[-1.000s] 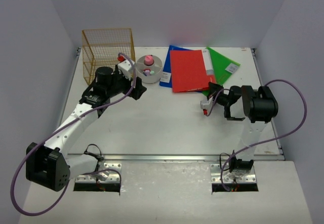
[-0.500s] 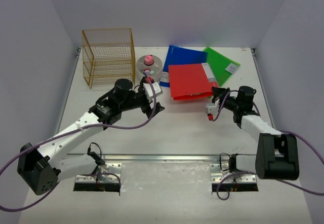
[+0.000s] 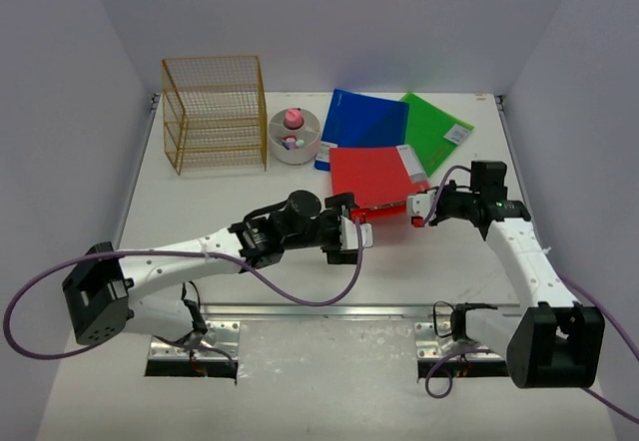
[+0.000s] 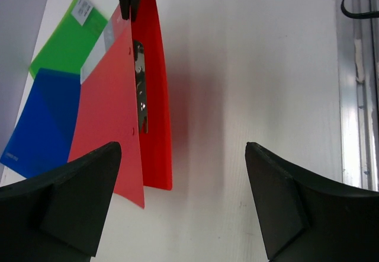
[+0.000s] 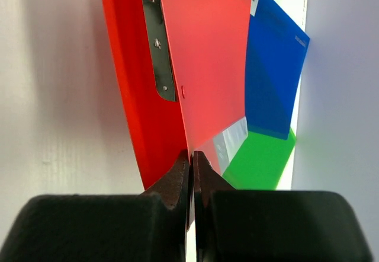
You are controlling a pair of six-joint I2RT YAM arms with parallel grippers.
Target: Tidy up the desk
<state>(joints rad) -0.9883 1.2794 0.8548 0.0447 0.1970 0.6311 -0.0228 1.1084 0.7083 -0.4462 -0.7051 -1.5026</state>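
Finding 1. The desk point(image 3: 444, 261) is the white tabletop that fills the top view, and every item lies on its far half. The gold wire rack point(image 3: 215, 112) is at 11 o'clock with the round white organiser point(image 3: 295, 140) beside it. The blue folder point(image 3: 364, 120) and green folder point(image 3: 439, 127) are at 12 to 1 o'clock. The red folder point(image 3: 371, 174) lies partly over both.

Finding 2. The right end effector point(image 5: 190, 155) is pinched shut on the edge of the red folder's thin front cover. That cover is raised off the back leaf, and the metal binder clip point(image 5: 157, 37) shows inside.

Finding 3. The left end effector point(image 4: 182, 155) is spread wide and holds nothing. It sits well above bare desk at the folder's 7 o'clock corner.

Assessment. I judge the folder is mid-handling, with the rest of the tidying to come.

Recommendation. I would slide the left end effector in flat along the desk, take both leaves at the spine, and avoid the clip. The right should hold without pulling, because that cover looks flimsy and could buckle.
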